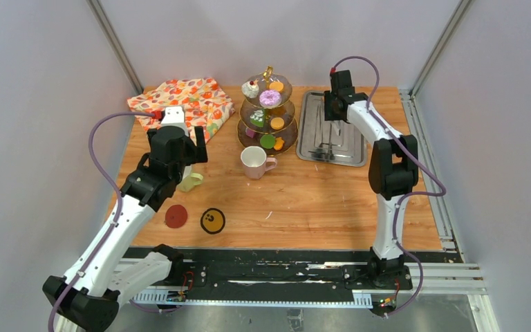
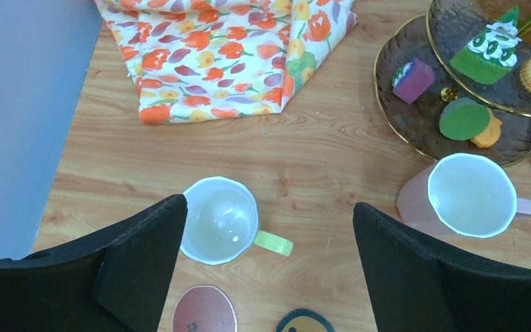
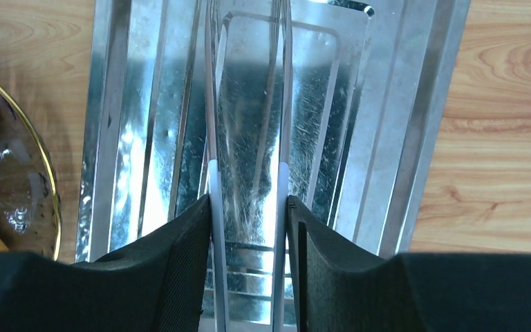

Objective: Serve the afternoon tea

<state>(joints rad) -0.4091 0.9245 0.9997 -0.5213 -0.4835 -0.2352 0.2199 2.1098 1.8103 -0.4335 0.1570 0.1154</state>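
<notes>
Wooden surface [image 1: 318,207]: pastries [image 1: 270,97] fill the stand [image 2: 415,114]; both mugs [image 1: 254,160] probably remain to serve. Left gripper [image 2: 268,207] jaws open wide near yellow-green mug [image 2: 220,220]; right gripper [image 3: 247,207] jaws clamp tongs [image 3: 213,138].

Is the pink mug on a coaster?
No, the pink mug stands on bare table, away from the red coaster and the black-rimmed coaster.
</notes>
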